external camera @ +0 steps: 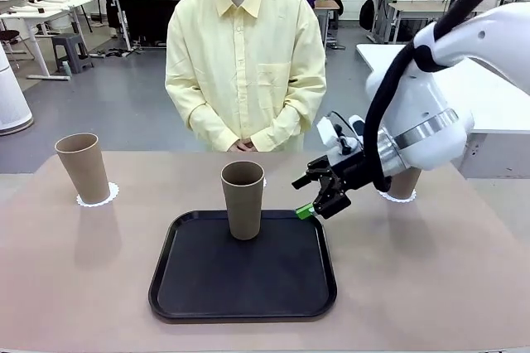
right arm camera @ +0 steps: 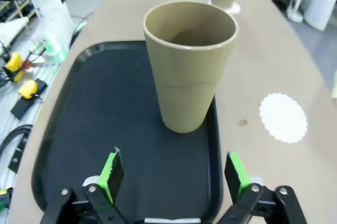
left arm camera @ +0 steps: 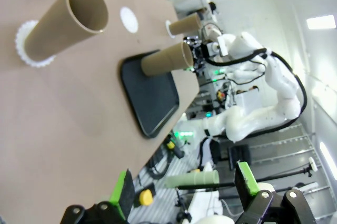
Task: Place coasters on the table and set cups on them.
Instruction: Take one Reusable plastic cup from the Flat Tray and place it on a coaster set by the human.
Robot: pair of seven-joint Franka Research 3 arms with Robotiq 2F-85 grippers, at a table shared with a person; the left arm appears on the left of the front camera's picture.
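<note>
One grey-brown cup (external camera: 243,200) stands upright on the black tray (external camera: 243,287); it also shows as the cup (right arm camera: 187,66) and the cup (left arm camera: 166,60). My right gripper (external camera: 319,200) is open just right of it, the cup ahead of the right gripper (right arm camera: 174,174) and apart from its pads. Behind the tray lies a bare coaster (right arm camera: 283,117), also seen as the coaster (left arm camera: 128,19). A second cup (external camera: 83,166) stands on a coaster (external camera: 98,195) at the left. A third cup (external camera: 404,183) on a coaster (external camera: 397,196) is partly hidden by my right arm. My left gripper (left arm camera: 184,187) is open and holds nothing.
A person in a pale yellow shirt (external camera: 246,55) stands at the far side of the beige table (external camera: 431,278), hands clasped. The tray (right arm camera: 105,108) has a raised rim. A white table (external camera: 489,96) stands at the right.
</note>
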